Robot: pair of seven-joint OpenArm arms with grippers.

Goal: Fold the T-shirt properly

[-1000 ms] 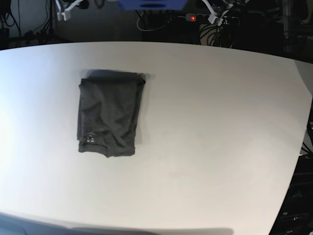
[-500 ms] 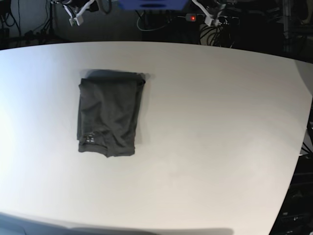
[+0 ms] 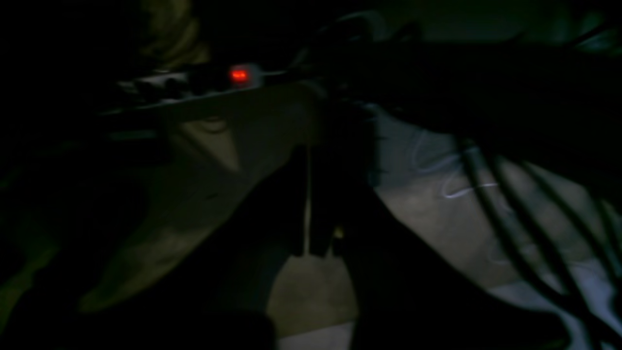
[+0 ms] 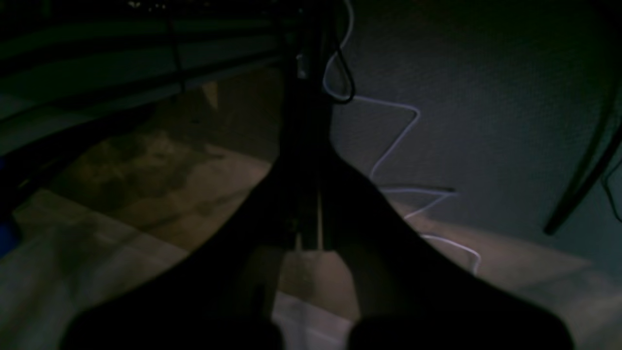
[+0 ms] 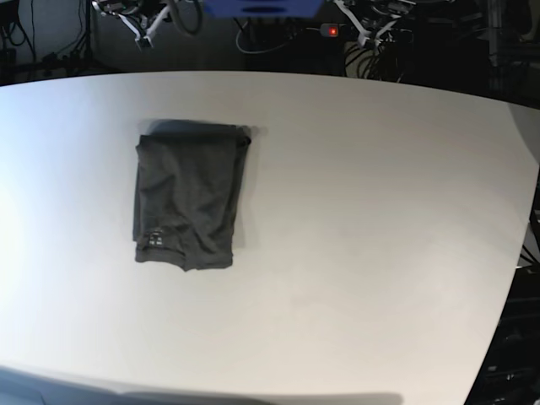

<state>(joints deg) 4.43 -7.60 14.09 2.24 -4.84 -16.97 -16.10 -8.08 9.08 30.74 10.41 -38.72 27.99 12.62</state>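
The T-shirt (image 5: pixel 189 198) lies folded into a dark grey upright rectangle on the left half of the white table (image 5: pixel 363 219), with its small label patch at the lower left corner. Neither gripper is near it. Both are drawn back beyond the table's far edge: my right gripper (image 5: pixel 145 37) at the top left of the base view and my left gripper (image 5: pixel 365 32) at the top right. The left wrist view shows the left gripper (image 3: pixel 313 194) as a dark silhouette with jaws together on nothing. My right gripper (image 4: pixel 311 160) looks the same, shut and holding nothing.
A power strip with a red light (image 5: pixel 333 31) (image 3: pixel 239 75) and tangled cables (image 5: pixel 371 55) sit behind the table. A blue object (image 5: pixel 261 7) hangs at the top middle. White cable (image 4: pixel 398 136) runs over the dim floor. The table's right edge (image 5: pixel 525 211) curves away.
The white tip of the arm at the top left of the base view has shifted to the right, and the one at the top right has shifted slightly. The T-shirt has not moved.
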